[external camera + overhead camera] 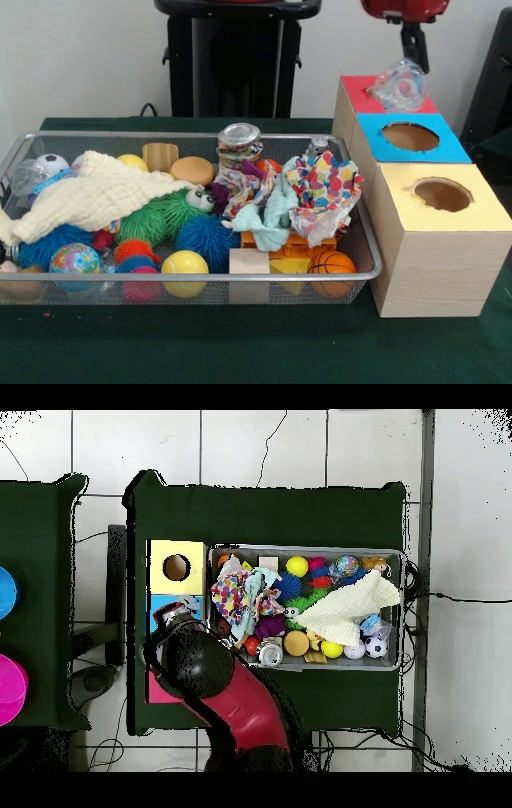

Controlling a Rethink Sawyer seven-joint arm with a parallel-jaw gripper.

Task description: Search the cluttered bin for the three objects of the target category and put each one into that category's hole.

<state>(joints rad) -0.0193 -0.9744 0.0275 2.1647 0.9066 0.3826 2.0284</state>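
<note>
**Clear bottle held over the blue-faced hole**

In the front view the gripper (404, 76) hangs at the upper right of the frame, closed around a crumpled see-through bottle (398, 86) that is held above the blue face of the wooden box, hiding the red-faced hole behind. Just below in the frame come the blue-faced hole (410, 136) and then the yellow-faced hole (442, 194), both showing dark and uncovered.

The wire mesh bin (200, 278) fills the left and centre of the frame on the green table (240, 344), touching or just beside the box. Inside it, a cream knitted cloth (88, 196) lies across the left half, a shiny metal can (239, 144) stands upright at the far rim, and a dotted cloth (324, 192) is heaped at the right. Another see-through bottle with a blue label (28, 178) lies at the far left end, partly under the cream cloth.

In the overhead view the red and black arm (225, 694) covers the red face, at the lower centre of the frame
</note>
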